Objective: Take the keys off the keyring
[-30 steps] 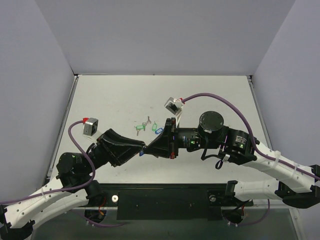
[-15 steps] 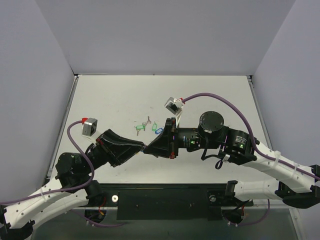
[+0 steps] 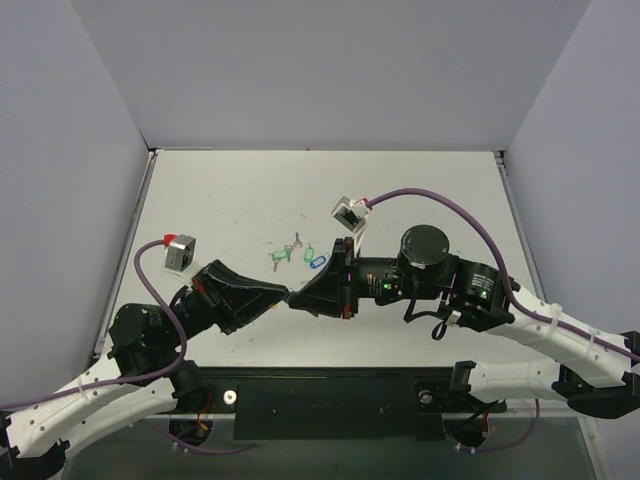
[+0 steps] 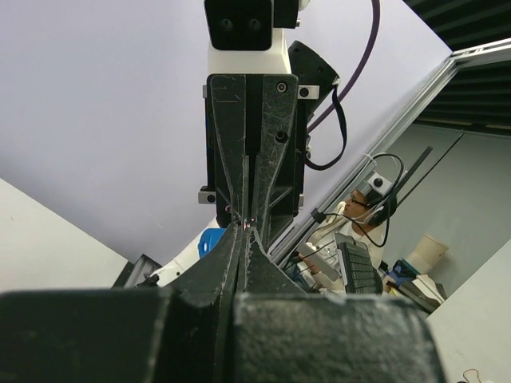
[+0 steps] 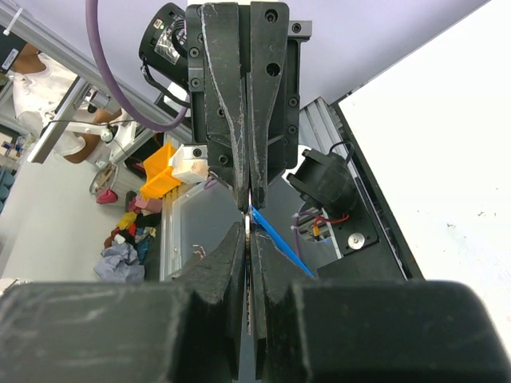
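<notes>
Both grippers meet tip to tip above the table's near middle. My right gripper (image 3: 297, 298) (image 5: 249, 225) is shut on a thin flat silver key (image 5: 249, 239), seen edge-on between its jaws. A deep-blue tag (image 5: 277, 242) sticks out sideways at the tips. My left gripper (image 3: 283, 297) (image 4: 245, 227) is shut, its tips pinching a tiny metal glint where the tag joins, apparently the keyring (image 4: 247, 223). The ring itself is too small to make out. A bit of a yellow tag shows beside my left gripper's tips.
On the white table (image 3: 220, 200), beyond the grippers, lie two green-tagged keys (image 3: 281, 255) (image 3: 308, 253) and a lighter blue tag (image 3: 318, 262). Grey walls close in the left, right and back edges.
My left gripper went from partly open to shut at the right gripper's tips. Both arms shifted only slightly.
</notes>
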{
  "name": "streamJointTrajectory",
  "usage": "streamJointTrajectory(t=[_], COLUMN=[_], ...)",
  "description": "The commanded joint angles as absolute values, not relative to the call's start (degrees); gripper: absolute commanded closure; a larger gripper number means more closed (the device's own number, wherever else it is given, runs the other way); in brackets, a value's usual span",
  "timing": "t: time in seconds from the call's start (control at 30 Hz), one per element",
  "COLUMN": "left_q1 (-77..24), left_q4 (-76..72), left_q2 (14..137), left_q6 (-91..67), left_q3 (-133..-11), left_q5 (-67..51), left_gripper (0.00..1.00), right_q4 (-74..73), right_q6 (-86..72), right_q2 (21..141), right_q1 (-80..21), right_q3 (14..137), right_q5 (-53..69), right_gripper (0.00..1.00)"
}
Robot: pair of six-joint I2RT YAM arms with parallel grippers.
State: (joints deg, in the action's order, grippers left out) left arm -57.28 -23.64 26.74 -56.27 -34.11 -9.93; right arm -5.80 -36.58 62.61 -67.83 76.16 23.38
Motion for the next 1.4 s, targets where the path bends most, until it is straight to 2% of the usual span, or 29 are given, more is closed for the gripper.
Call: streamJointTrajectory(t=[0.0, 0.17, 0.63, 1.37], left_q1=[-57.22, -57.22, -57.22, -57.22], left_q4=[-17.35, -4.25, 20.73, 22.67], left_q2=[26.98, 29.62, 35.94, 37.53], left_q6=[-53.09, -48.17, -35.69, -34.45], left_q3=[-39.63, -47.10, -62.84, -64.95], left_q5=[-11.51, -16.69, -27.15, -28.21], left_gripper=[1.00, 1.00, 1.00, 1.00], right_q4=[-4.30, -6.24, -13.62, -13.53], right_q6=[-36.56, -35.95, -33.84, -34.72], right_q2=[60.82, 60.03, 61.79, 64.16], right_q1=[-67.76, -67.68, -67.68, -67.94], right_q3=[75.94, 75.85, 79.80, 81.47], right_q5=[24.43, 24.08, 26.72, 27.51], right_gripper=[1.00, 1.00, 1.00, 1.00])
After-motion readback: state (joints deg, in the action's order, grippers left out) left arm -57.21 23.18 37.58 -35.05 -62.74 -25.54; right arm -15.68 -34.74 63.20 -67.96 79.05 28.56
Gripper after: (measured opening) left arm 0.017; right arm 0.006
